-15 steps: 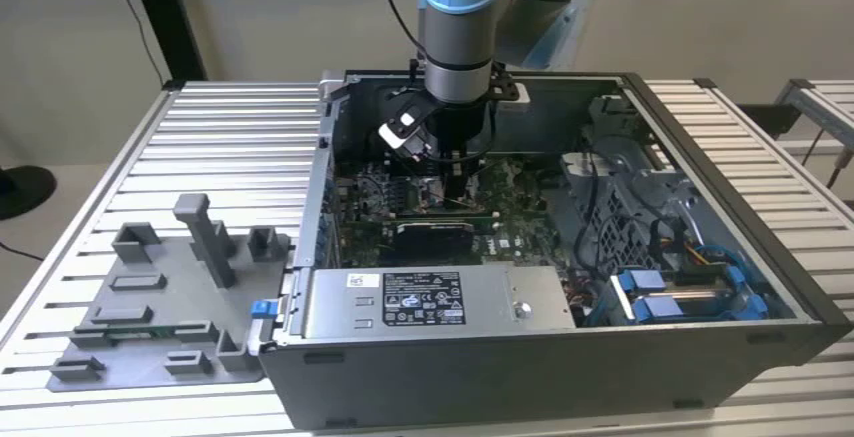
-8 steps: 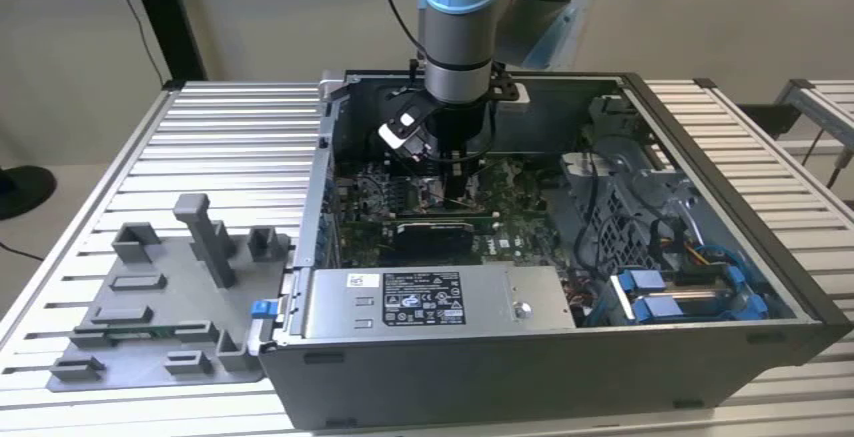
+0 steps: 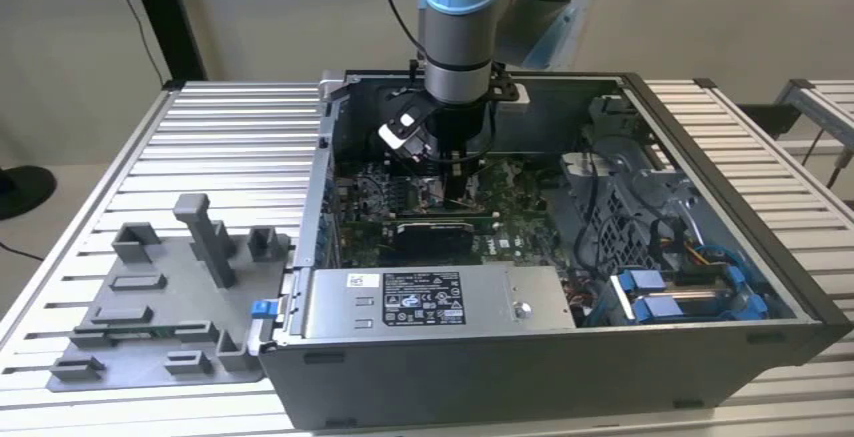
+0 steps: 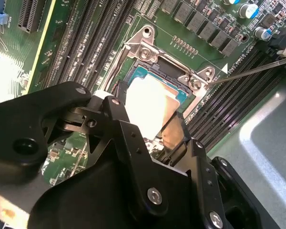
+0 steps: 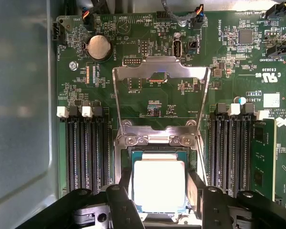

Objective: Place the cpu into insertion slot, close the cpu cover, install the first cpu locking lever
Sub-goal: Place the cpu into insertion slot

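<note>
The cpu [image 5: 158, 183] sits in the insertion slot [image 5: 155, 138], cpu cover [image 5: 159, 71] raised. My hand [image 5: 159, 191] straddles it; whether it's clenched, I cannot tell.

- A plain cream wall [image 3: 267, 17] runs across the back of the exterior view, from nine o'clock round to three o'clock.
- A black upright post [image 3: 167, 17] stands against it at eleven o'clock.
- A table [image 3: 227, 147] of ribbed, silvery metal slats spreads from the middle of the view down to six o'clock.
- A second slatted table [image 3: 821, 107] stands apart from it at three o'clock.
- Pale floor [image 3: 34, 232] shows beyond the table's edge at nine o'clock.
- A dark round base [image 3: 20, 192] sits on that floor.
- The light is even and soft, giving the slats a dull sheen.
</note>
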`<state>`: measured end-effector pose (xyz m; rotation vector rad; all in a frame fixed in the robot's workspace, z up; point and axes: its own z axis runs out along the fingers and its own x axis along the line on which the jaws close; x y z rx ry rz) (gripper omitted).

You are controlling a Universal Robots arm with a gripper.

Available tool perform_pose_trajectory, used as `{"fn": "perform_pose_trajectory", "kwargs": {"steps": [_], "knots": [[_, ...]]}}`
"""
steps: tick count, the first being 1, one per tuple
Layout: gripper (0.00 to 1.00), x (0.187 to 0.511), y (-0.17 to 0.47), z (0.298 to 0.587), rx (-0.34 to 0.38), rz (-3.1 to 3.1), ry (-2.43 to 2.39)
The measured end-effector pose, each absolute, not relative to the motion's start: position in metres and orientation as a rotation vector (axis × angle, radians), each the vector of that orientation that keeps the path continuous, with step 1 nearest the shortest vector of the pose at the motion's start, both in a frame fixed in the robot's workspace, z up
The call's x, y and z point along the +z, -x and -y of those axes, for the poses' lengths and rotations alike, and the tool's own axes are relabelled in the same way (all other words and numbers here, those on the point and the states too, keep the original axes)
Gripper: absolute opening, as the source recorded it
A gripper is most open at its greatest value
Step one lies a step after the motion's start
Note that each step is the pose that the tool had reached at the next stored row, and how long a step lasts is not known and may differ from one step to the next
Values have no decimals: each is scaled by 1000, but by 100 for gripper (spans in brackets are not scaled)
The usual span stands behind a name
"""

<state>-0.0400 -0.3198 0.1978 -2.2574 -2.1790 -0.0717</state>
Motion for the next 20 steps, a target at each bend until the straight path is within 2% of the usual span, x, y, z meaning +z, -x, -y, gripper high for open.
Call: {"fn": "perform_pose_trajectory", "kwargs": {"steps": [5,20], "knots": [[100,202,40,320,-73,2178,2257],[100,261,39,320,-75,2177,2256]]}}
